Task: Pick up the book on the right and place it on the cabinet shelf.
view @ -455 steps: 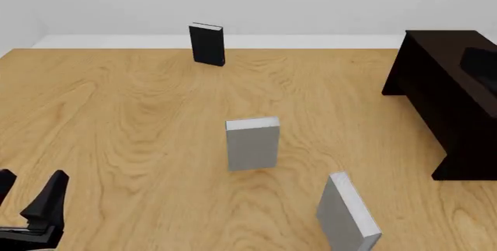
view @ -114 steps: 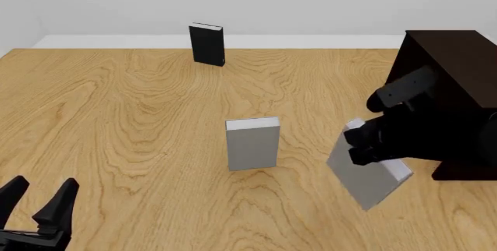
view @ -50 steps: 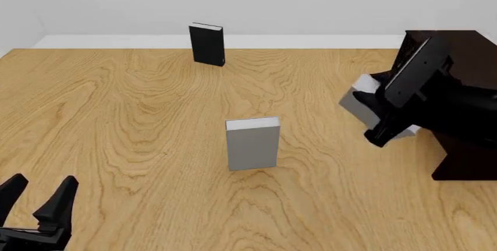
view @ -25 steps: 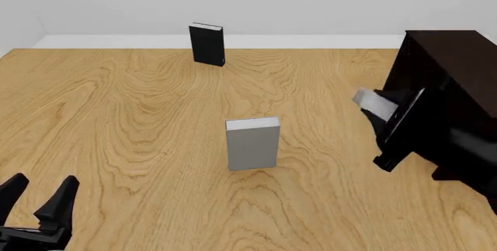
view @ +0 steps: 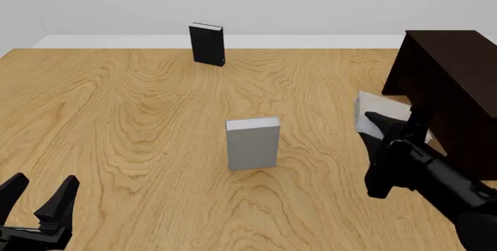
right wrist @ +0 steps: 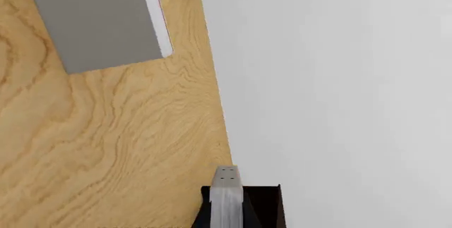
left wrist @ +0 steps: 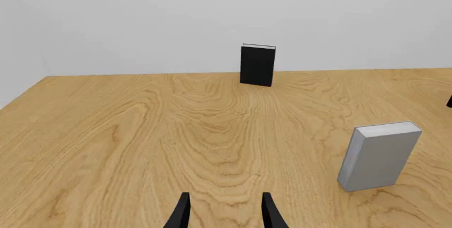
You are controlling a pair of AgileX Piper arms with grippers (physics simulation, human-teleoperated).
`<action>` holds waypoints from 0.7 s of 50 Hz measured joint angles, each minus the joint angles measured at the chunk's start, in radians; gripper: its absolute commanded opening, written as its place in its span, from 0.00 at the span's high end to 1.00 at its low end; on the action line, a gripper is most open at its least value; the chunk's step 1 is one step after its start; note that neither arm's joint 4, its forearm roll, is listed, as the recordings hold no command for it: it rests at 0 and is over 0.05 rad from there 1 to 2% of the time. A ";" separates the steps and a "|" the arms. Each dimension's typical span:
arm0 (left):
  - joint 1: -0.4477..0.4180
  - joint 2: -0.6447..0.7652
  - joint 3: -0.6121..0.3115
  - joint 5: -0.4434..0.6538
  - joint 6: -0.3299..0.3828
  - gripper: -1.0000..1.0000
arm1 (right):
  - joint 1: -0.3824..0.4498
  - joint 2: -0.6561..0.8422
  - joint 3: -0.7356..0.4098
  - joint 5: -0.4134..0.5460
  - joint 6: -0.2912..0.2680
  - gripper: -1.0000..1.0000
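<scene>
The book (view: pixel 382 112) is seen held off the table (view: pixel 139 123), just beside the front left face of the dark cabinet (view: pixel 454 82). It is clamped between the fingers of the right gripper (view: pixel 388 124), whose black arm reaches in from the near side of the cabinet (in the right wrist view the book's edge (right wrist: pixel 226 199) sits between the two closed fingers). The twin grey book (view: pixel 252 144) is stood upright well to the left of the cabinet, and the black book (view: pixel 207 44) further back and left. The left gripper (view: pixel 37 198) is parted and holds nothing.
</scene>
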 measured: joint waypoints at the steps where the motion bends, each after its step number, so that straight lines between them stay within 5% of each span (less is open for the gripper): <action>1: 0.000 0.001 0.000 -0.001 0.000 0.00 | -0.001 0.007 0.005 -0.014 -0.011 1.00; 15: -0.003 0.000 0.000 -0.002 -0.001 0.00 | -0.017 0.089 0.038 -0.162 -0.124 1.00; 35: -0.003 -0.018 0.000 0.014 0.000 0.00 | -0.061 0.173 0.005 -0.233 -0.167 1.00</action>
